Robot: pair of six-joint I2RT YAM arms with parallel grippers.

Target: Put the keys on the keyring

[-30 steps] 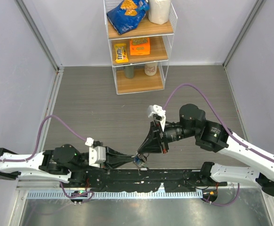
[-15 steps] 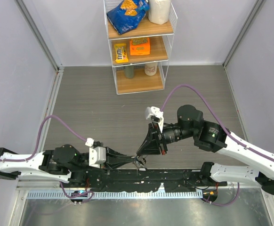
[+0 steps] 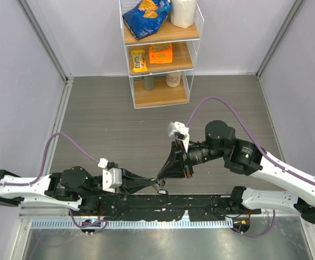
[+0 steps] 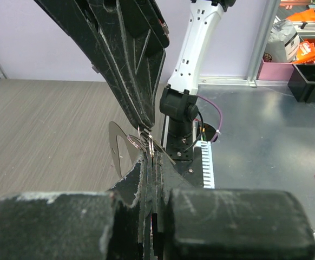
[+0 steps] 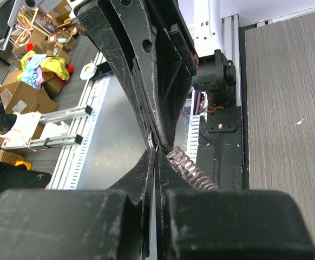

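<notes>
Since a second ago, the black two-finger right gripper has edged slightly left. It works over a grey wood-grain tabletop, with lilac walls and a white wire shelf with wooden boards behind. Both grippers are pinched tight, tips touching. The black left gripper nips the thin grey oval metal keyring above the near edge. What the right one grips is the metal split ring of the same keyring.
</notes>
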